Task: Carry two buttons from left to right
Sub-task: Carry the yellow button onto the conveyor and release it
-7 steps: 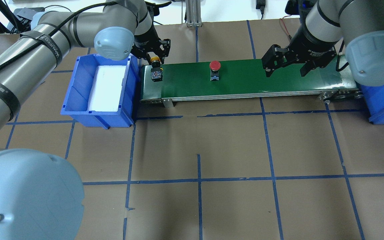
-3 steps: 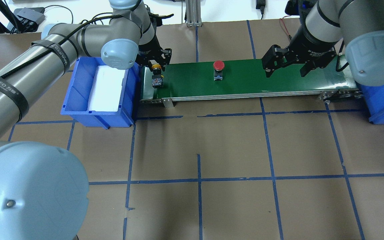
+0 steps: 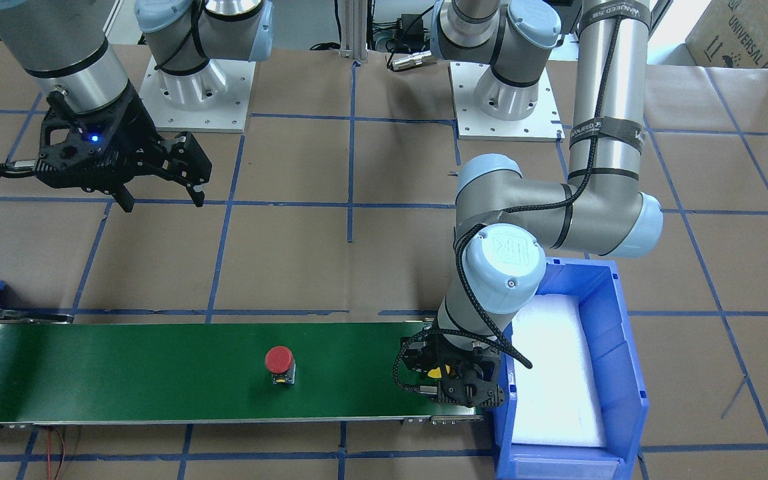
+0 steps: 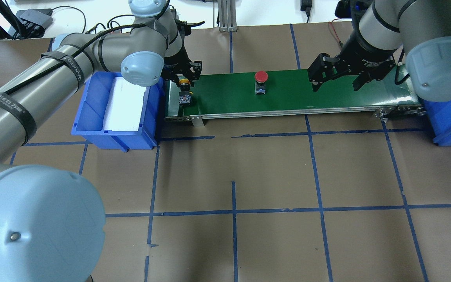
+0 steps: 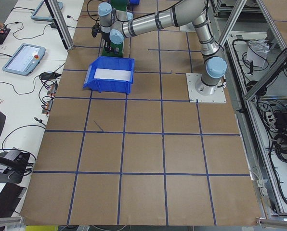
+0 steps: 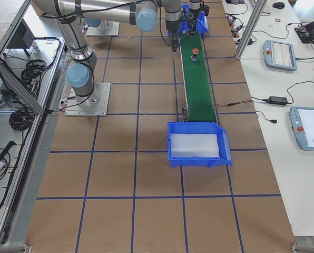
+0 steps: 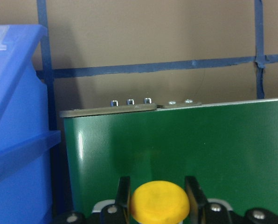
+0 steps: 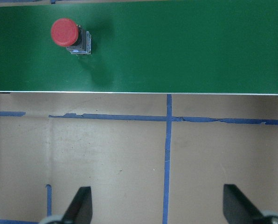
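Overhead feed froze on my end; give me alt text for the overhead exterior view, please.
The left gripper holds the yellow button at the left end of the green conveyor belt, beside a blue bin. The red button stands mid-belt, and the right gripper hangs open toward the belt's right end.

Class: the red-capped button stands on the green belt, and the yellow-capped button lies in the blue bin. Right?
No. The yellow-capped button is at the end of the green belt, beside the blue bin, between the fingers of the left gripper: see the left wrist view. The rest holds.
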`<state>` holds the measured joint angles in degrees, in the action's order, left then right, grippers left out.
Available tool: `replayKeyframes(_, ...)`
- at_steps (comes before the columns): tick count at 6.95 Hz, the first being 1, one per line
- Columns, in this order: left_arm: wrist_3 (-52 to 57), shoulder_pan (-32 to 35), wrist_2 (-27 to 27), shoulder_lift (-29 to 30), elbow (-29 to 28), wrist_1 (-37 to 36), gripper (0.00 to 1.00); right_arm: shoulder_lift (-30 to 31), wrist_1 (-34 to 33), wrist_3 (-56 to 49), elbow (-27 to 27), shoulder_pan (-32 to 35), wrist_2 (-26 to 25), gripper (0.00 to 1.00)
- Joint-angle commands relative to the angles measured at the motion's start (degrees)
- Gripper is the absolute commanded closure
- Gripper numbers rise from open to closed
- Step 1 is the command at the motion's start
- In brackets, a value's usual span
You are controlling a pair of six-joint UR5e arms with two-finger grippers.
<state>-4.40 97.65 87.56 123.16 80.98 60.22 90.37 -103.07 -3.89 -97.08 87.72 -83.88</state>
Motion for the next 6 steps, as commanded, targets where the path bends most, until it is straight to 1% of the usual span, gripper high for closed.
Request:
replayKeyframes(1, -0.1, 0.0, 0.0, -0.1, 0.1, -1.1, 0.01, 0.1, -0.4, -0.3, 0.0, 0.2, -0.6, 0.0)
replayKeyframes(2, 0.0, 0.0, 0.2, -0.8, -0.5, -1.0, 0.0, 0.0, -0.6, -0.7, 0.0, 0.3, 0.0, 0.0)
replayKeyframes(3, 0.4, 0.0, 0.3, -2.7, -0.6, -0.8, 0.0, -0.4, -0.7, -0.9, 0.3, 0.3, -0.4, 0.0)
replayKeyframes(4, 0.4, -0.1, 0.7, -6.8, 0.8, 2.5, 0.0, -1.4, -1.0, -0.9, 0.5, 0.5, -0.6, 0.0)
replayKeyframes(5, -0.1, 0.0, 4.0, -12.4, 0.9, 11.1, 0.0, -2.6, -1.3, -0.3, 0.0, 0.5, -0.4, 0.0)
replayKeyframes(6, -0.2, 0.0, 5.9, -18.6, 1.4, 22.3, 0.0, -3.1, -1.4, -0.3, -1.2, 0.5, -0.3, 0.0)
